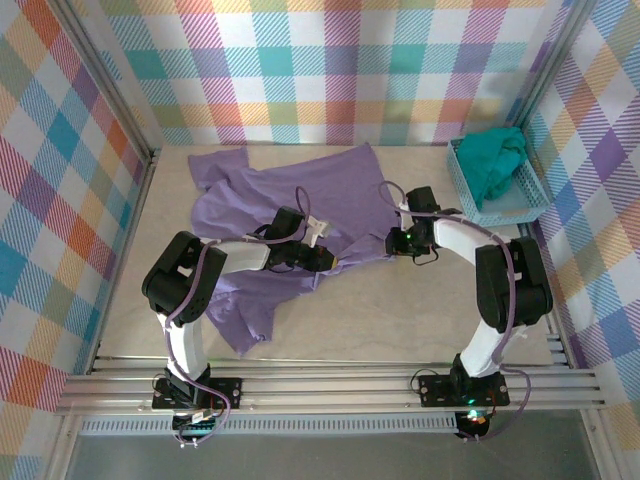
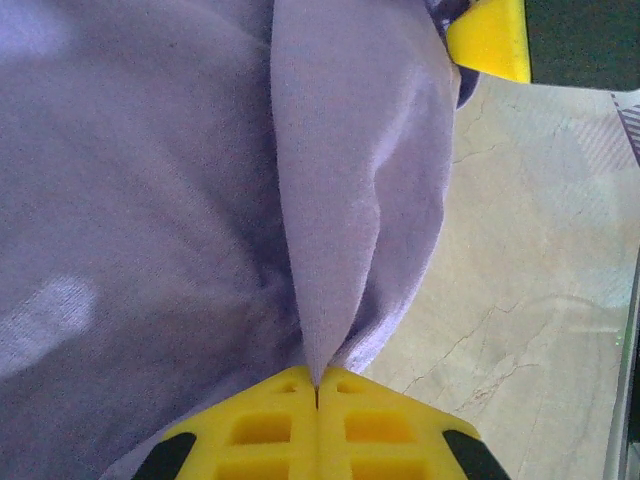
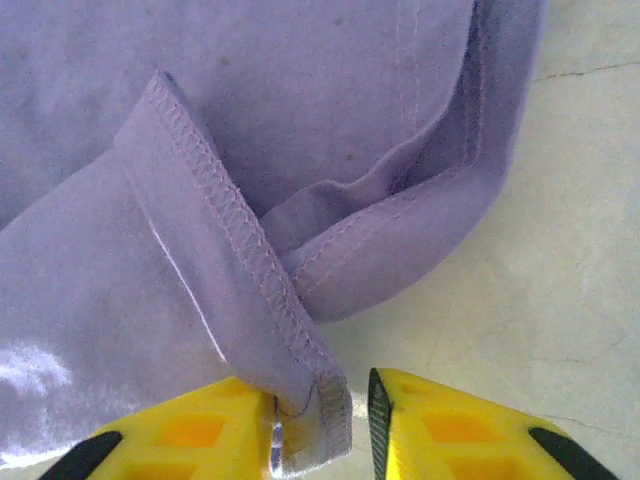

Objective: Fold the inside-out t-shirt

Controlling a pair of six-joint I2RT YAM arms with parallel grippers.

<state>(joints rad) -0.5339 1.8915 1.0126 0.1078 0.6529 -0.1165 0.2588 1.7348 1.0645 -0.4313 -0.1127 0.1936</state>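
1. Barely started, I'd say. The inside-out t-shirt (image 1: 250,200) lies rumpled on the table (image 1: 420,320) with no clean fold yet. Flattening and every fold look left to do.
2. Left tool (image 2: 317,385): fingers together, clamped on a pulled-up ridge of the purple cloth.
3. Right tool (image 3: 322,388): fingers apart. The stitched hem sits in the gap against one finger and isn't squeezed.
4. Most of the shirt spreads beyond and to the left of the left tool, and one edge reaches the right tool.
5. The long axis runs diagonally, from beyond the right tool to the near left past the left tool. Seams face up. Can't tell which end is the neck.
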